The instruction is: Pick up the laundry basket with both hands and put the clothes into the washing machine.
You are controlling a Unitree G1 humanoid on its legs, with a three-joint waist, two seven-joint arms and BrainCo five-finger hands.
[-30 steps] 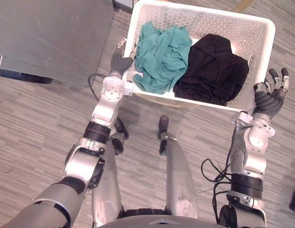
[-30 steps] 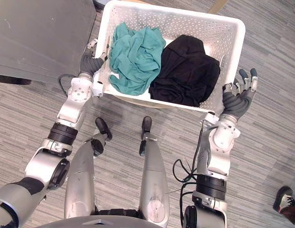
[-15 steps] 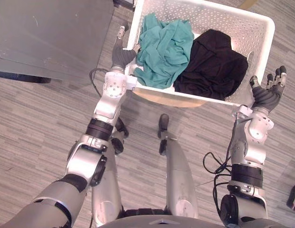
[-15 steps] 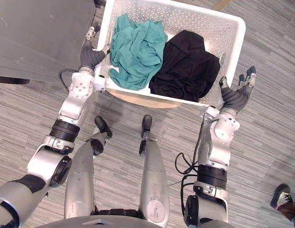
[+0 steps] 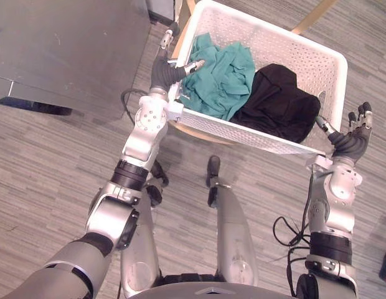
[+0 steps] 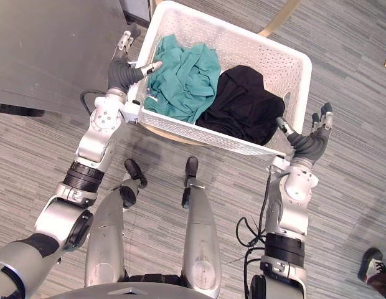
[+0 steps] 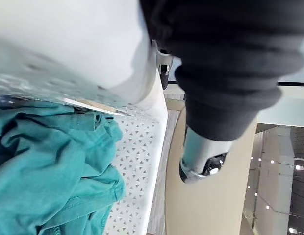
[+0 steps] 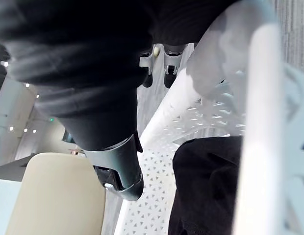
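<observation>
The white perforated laundry basket rests tilted on a light wooden chair. Inside lie a teal garment on the left and a black garment on the right. My left hand is at the basket's left end, fingers straight along the outside, thumb over the rim onto the teal cloth. My right hand stands open at the near right corner, fingers pointing up beside the wall, its thumb over the rim by the black cloth. Black cloth shows past it in the right wrist view.
A large grey metal appliance fills the upper left, close to the basket's left end. The floor is grey striped planks. A person's shoe shows at the lower right.
Both hands' fingers have straightened from a curl on the basket's ends. The basket has swung round and now lies slanted, its right end nearer me. The left thumb now lies over the rim.
</observation>
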